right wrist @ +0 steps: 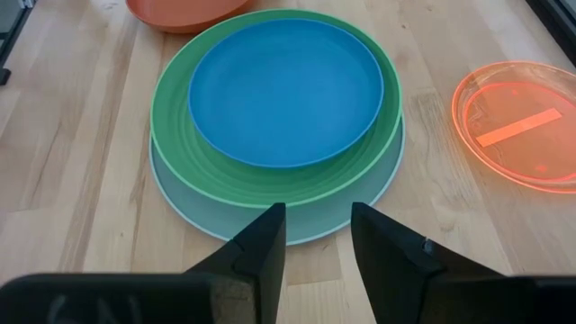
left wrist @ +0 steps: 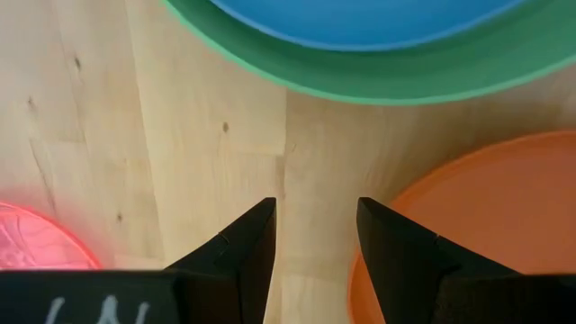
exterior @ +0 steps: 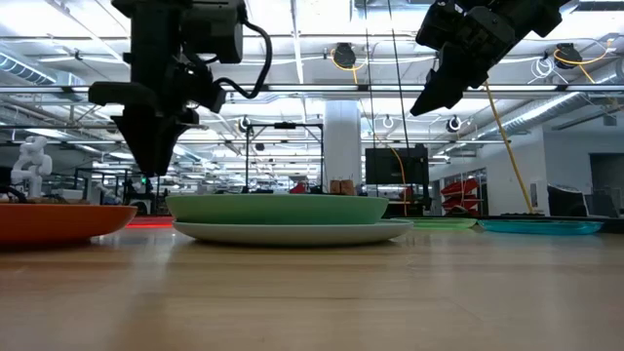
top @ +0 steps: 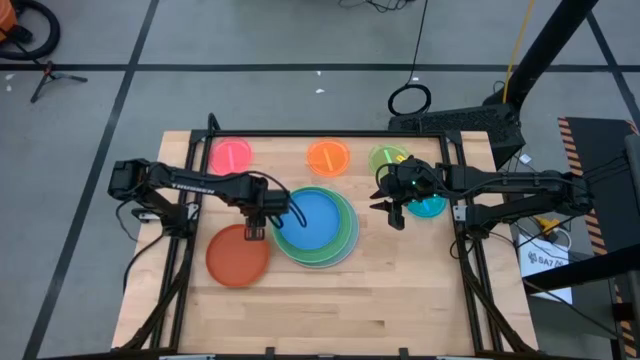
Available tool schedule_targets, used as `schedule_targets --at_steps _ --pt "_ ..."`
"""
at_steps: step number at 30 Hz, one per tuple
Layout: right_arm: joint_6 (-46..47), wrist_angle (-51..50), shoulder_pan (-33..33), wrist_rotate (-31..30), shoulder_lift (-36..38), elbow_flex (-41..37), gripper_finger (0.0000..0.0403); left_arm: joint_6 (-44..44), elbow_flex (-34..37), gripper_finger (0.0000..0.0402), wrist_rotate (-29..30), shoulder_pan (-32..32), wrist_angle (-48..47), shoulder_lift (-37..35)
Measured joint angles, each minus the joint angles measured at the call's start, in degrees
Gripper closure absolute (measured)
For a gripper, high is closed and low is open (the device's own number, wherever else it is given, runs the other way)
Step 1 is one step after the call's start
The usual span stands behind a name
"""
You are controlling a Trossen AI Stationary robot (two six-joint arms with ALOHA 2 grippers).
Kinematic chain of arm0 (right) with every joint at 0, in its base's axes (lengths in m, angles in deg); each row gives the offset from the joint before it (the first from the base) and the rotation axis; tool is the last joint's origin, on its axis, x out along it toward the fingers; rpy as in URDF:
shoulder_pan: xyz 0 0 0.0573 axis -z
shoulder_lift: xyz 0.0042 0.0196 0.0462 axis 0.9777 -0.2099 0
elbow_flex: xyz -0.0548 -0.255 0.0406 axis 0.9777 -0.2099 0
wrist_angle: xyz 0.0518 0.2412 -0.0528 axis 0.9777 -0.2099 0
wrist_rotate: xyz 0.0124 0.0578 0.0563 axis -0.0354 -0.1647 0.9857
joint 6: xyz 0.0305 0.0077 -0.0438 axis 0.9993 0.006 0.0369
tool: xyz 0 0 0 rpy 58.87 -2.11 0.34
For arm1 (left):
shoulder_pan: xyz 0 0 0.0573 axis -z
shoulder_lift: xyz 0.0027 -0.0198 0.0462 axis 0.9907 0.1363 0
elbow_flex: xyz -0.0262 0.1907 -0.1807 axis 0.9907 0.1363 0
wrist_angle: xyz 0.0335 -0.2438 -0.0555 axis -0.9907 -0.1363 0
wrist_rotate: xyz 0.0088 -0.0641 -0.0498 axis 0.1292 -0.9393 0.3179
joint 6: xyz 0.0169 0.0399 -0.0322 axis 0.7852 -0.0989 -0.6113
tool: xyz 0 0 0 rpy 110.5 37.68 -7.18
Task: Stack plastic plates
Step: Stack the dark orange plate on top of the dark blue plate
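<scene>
Three plates already sit stacked near the middle of the wooden table: a large light blue plate at the bottom, a large green plate on it, and a medium blue plate on top. In the right wrist view the green plate sits slightly off-centre, leaving a crescent of the light blue rim bare on one side.

Just left of the stack and a little nearer lies the medium red-orange plate, on its own, its edge close to the stack. Along the far edge of the table lie the small plates: a pink plate at the far left, an orange plate in the middle and a lime plate further right. A teal plate lies right of the stack, partly under the right arm.

The left gripper hangs above the bare wood between the red-orange plate and the stack, its two fingers spread apart with nothing between them. The right gripper is raised above the table just right of the stack, pointing toward it, its fingers likewise parted and empty.
</scene>
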Motion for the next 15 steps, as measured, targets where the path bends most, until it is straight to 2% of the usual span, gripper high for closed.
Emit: schedule_targets --at_steps 15 --pt "0.46 -0.85 0.00 0.01 0.00 0.00 0.0282 1.98 6.08 0.0238 -1.53 1.40 1.42 -0.03"
